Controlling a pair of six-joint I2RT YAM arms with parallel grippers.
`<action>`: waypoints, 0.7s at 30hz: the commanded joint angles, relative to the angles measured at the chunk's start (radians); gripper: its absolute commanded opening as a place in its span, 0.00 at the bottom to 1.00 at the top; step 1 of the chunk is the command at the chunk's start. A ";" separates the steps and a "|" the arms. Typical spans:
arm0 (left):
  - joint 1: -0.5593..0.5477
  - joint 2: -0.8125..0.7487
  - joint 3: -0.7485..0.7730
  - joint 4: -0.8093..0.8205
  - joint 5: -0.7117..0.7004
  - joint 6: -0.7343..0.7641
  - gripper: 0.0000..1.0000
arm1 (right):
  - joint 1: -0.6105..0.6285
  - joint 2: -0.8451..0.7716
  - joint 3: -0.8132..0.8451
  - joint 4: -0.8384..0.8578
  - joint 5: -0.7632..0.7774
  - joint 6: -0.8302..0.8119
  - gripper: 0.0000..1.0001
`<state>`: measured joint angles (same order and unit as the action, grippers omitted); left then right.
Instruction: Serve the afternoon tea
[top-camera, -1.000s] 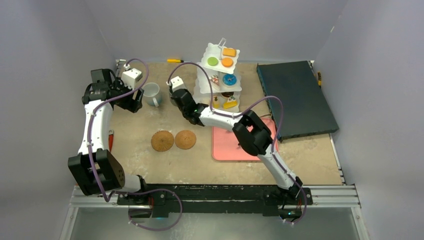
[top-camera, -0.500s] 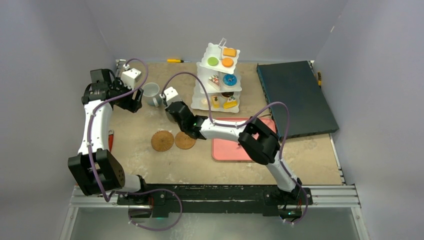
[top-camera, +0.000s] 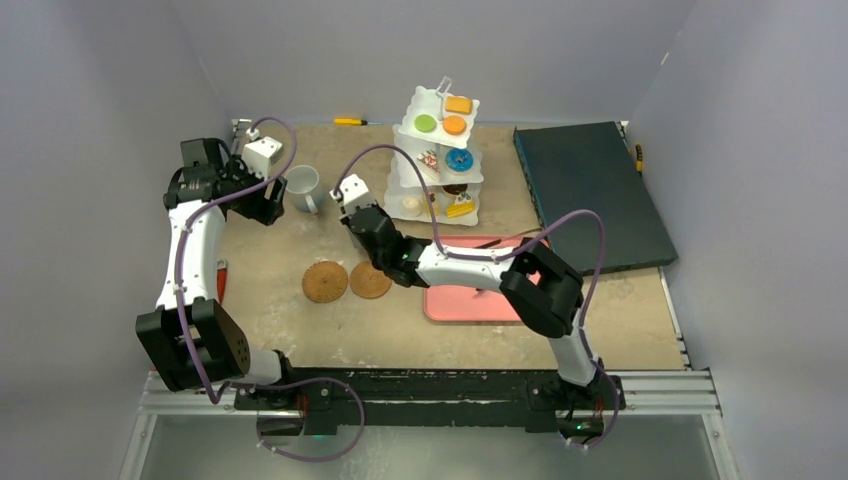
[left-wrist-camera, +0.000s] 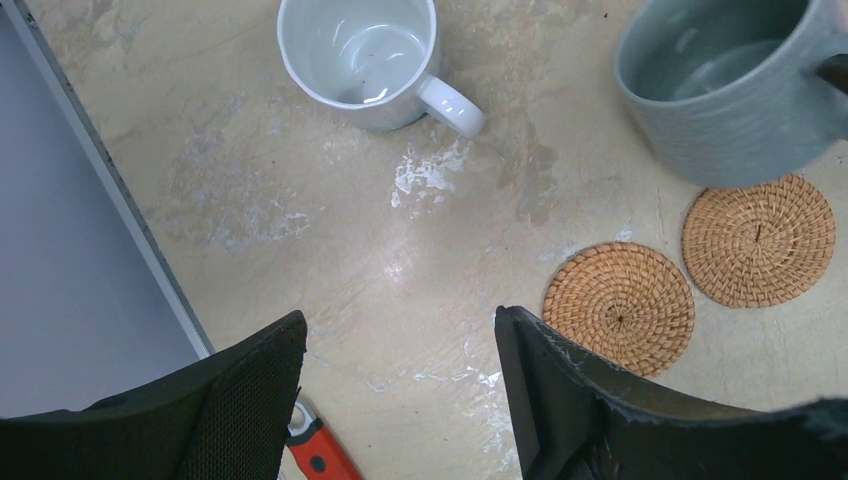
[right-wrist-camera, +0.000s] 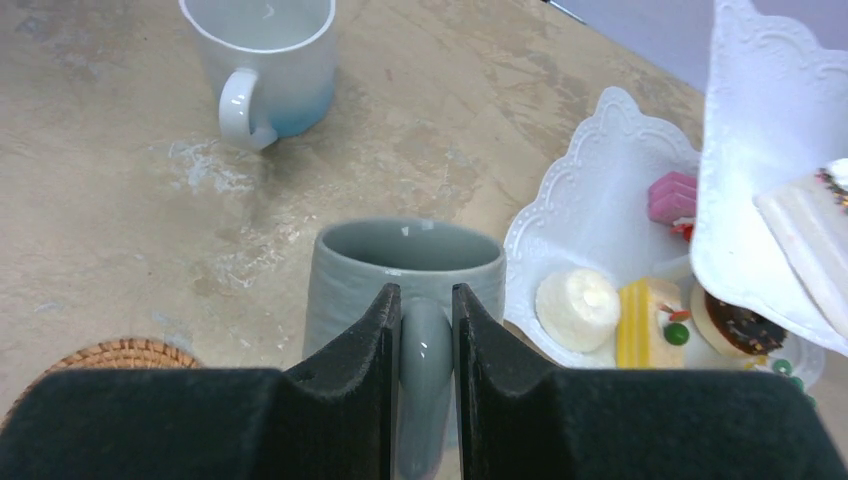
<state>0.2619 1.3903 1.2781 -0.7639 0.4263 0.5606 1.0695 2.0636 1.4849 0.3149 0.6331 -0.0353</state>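
Observation:
My right gripper (right-wrist-camera: 425, 300) is shut on the handle of the grey mug (right-wrist-camera: 410, 265), which it holds upright off the table. In the left wrist view the grey mug (left-wrist-camera: 720, 90) hangs just beyond the right cork coaster (left-wrist-camera: 758, 240); the second coaster (left-wrist-camera: 619, 308) lies beside it. From above, both coasters (top-camera: 325, 281) sit front-left of my right gripper (top-camera: 358, 218). The white mug (top-camera: 303, 187) stands at the back left. My left gripper (left-wrist-camera: 400, 330) is open and empty near it. The white tiered stand (top-camera: 440, 160) carries colourful pastries (right-wrist-camera: 577, 307).
A pink tray (top-camera: 480, 300) lies right of the coasters, with black tongs (top-camera: 505, 242) at its far edge. A dark flat box (top-camera: 590, 200) fills the back right. A red-handled tool (left-wrist-camera: 315, 450) lies by the left wall, and a yellow tool (top-camera: 350, 121) at the back.
My right arm has lifted the grey mug higher and moved it slightly forward. The left arm has stayed still.

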 joint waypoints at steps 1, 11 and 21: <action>0.011 -0.031 -0.002 0.031 0.030 0.000 0.69 | 0.031 -0.140 -0.049 0.202 0.063 -0.024 0.00; 0.010 -0.030 0.012 0.027 0.032 -0.004 0.69 | 0.075 -0.185 -0.133 0.252 0.081 -0.014 0.00; 0.011 -0.031 0.018 0.025 0.034 -0.003 0.69 | 0.068 -0.142 0.002 -0.025 -0.001 0.056 0.09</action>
<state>0.2619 1.3891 1.2781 -0.7639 0.4351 0.5602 1.1458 1.9247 1.3895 0.4671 0.6842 -0.0414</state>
